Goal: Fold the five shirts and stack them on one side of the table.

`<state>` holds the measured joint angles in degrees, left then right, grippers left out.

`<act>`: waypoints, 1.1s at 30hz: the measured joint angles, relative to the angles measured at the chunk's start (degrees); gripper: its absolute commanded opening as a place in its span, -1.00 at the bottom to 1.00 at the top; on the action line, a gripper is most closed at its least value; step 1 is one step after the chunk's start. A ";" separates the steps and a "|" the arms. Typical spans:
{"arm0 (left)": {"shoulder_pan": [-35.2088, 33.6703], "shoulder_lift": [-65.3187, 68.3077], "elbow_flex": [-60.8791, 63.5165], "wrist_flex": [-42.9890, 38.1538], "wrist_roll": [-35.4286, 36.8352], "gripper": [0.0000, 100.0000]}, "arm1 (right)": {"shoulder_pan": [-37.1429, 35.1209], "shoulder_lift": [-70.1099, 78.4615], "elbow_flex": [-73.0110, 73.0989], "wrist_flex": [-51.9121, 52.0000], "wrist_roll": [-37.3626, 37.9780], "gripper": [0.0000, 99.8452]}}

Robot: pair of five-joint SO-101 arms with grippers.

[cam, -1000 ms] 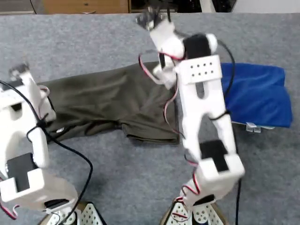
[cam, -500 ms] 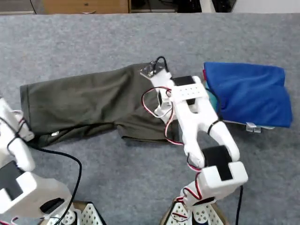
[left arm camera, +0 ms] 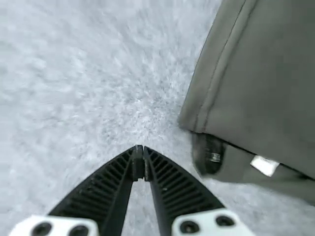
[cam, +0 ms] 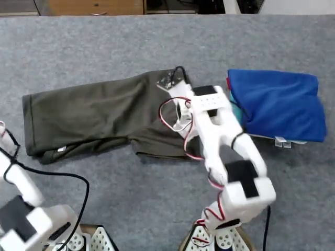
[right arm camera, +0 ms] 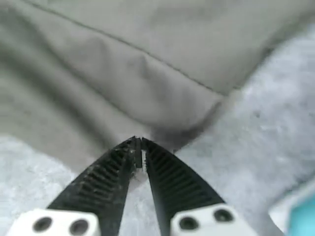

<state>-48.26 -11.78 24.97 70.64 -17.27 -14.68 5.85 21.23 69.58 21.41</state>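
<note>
1. The green shirt (cam: 99, 117) lay partly folded across the grey table (cam: 78, 47). In the high view it ran from the left side to the centre of the frame.
2. The blue shirt (cam: 277, 104) lay folded at the right of the frame, near the green shirt's right end but apart from it.
3. A bit of teal cloth (cam: 238, 112) showed at the blue shirt's left edge, and a small white tag (cam: 281, 141) stuck out at its lower edge.
4. The right arm (cam: 230, 151) stretched from the bottom centre of the high view up to the right end of the green shirt, with its wrist over the cloth there.
5. The right gripper (right arm camera: 139, 150) had its fingers pressed together with nothing seen between them. Its tips sat low by the green shirt's edge, where the cloth met the table.
6. The left arm (cam: 21, 219) sat in the lower left corner of the high view, off the green shirt.
7. The left gripper (left arm camera: 139, 164) also had its fingers pressed together and held nothing. It was above bare table, just beside a corner of the green shirt.
8. A white label (left arm camera: 265, 165) showed on the lower layer of cloth at that corner.
</note>
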 measured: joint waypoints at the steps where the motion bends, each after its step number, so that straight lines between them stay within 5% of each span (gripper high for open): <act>1: 0.79 -1.93 -1.41 2.29 0.35 -0.96 | 0.00 -2.73 0.09 1.67 0.00 -1.00; 7: 9.93 -9.85 -1.05 5.89 3.60 -0.96 | -0.62 -16.35 3.16 7.38 1.05 -1.00; 19: 17.14 -6.51 22.59 -26.02 8.70 -0.96 | -1.32 -6.42 15.30 -6.33 2.20 -1.00; 33: 14.15 -2.99 25.41 -27.78 8.79 -0.96 | 14.95 -3.52 15.21 -5.10 14.86 -1.00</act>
<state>-34.11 -14.77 50.37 42.86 -8.48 0.26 2.33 36.44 64.48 36.26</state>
